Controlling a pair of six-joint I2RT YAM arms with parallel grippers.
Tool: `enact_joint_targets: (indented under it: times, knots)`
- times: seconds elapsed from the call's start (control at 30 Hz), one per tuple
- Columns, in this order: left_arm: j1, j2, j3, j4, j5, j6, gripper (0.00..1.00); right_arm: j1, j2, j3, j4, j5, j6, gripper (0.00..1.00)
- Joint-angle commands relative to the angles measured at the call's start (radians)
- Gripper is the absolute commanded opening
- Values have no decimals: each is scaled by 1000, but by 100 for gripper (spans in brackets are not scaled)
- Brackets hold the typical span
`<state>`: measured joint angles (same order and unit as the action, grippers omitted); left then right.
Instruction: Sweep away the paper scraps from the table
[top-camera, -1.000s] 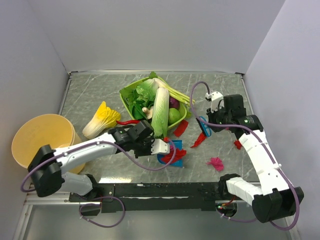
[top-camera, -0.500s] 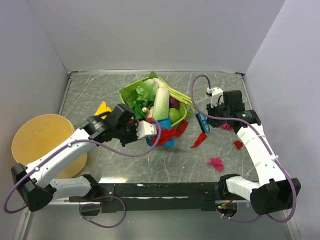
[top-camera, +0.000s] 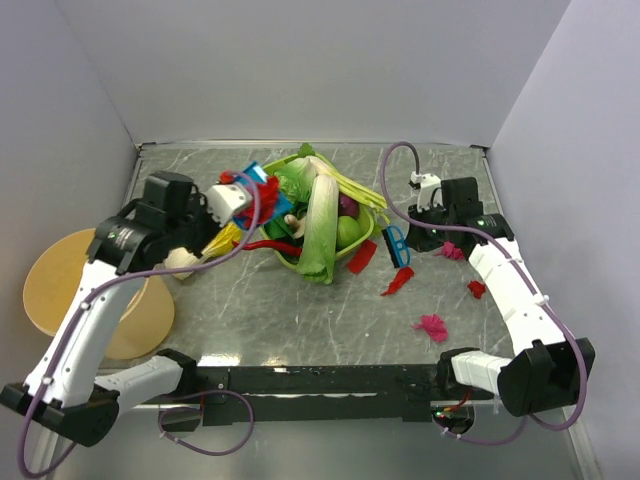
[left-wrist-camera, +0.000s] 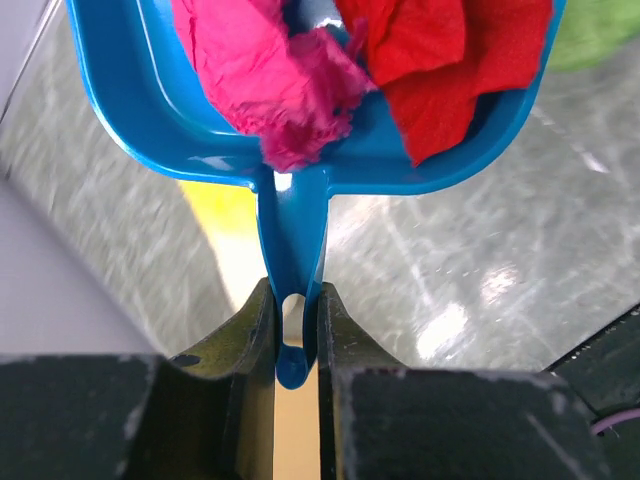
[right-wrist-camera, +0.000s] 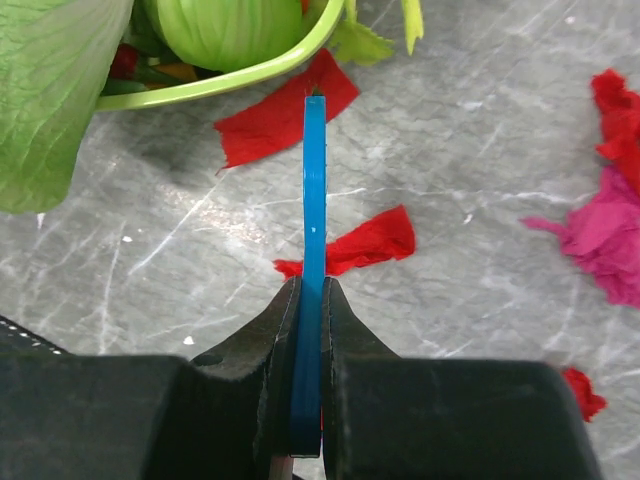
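**Paper scraps, loose, on the bench (top-camera: 250, 310).** Six pieces lie on the right half.
- A red strip (top-camera: 362, 255) lies against the near-right rim of the green basket (top-camera: 371, 226).
- A second red strip (top-camera: 397, 282) lies just beyond the first, toward the near edge.
- A frilly magenta tuft (top-camera: 432, 326) lies nearer the arm bases, well apart from the rest.
- A small red bit (top-camera: 476, 289) lies under the right forearm.
- A magenta piece (top-camera: 452, 251) and a red one lie just beside the right wrist.

**Paper scraps, collected.** A crumpled magenta wad (left-wrist-camera: 270, 75) and red sheets (left-wrist-camera: 450, 60) sit inside the blue dustpan (left-wrist-camera: 140, 100). The red sheets hang over the pan's lip.

**Dustpan.** It is held off the bench at the far left, beside the basket's left rim. A yellow-white cabbage (top-camera: 215, 240) lies below it.

**Left fingers (left-wrist-camera: 262, 320).** They are clamped tight on the dustpan's narrow handle, with almost no gap.

**Right fingers (right-wrist-camera: 283, 320).** They are pinched on a blue flat tool (right-wrist-camera: 314, 200), seen edge-on. The tool's tip points at the red strip by the basket, and the second red strip lies beneath it.

**Basket contents.** The basket holds leafy greens, a long pale napa cabbage (top-camera: 320, 225) leaning over the near rim, and a round green fruit (top-camera: 348, 232).

**Other.**
- A red chili pepper (top-camera: 265, 244) sticks out of the basket over its left rim.
- A round tan bucket (top-camera: 85, 290) stands off the bench's left edge, partly under the left arm.
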<state>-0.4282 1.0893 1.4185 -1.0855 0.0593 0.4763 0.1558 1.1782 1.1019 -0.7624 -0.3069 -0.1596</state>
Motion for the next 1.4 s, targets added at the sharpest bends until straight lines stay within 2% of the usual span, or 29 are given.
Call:
enact_joint_targets:
  times: [0.0,0.4,0.67,1.0,1.37]
  knots:
    - [100,-63,37,-60,-84,-36,1,-13,20,41,37,-40,51,0]
    - [452,-183,51,-67,-154,-90,1,-15,109,53,35,-92,75,0]
    - [609,-255,28,-77,-260,-99,1,-15,181,95,25,-113,86,0]
    - [717,-304,16,-151,-495,-79,1,-16,288,165,-9,-127,88,0]
    - [724,-373,-75,-260,-667,-15,1,-10,389,237,-15,-152,120,0]
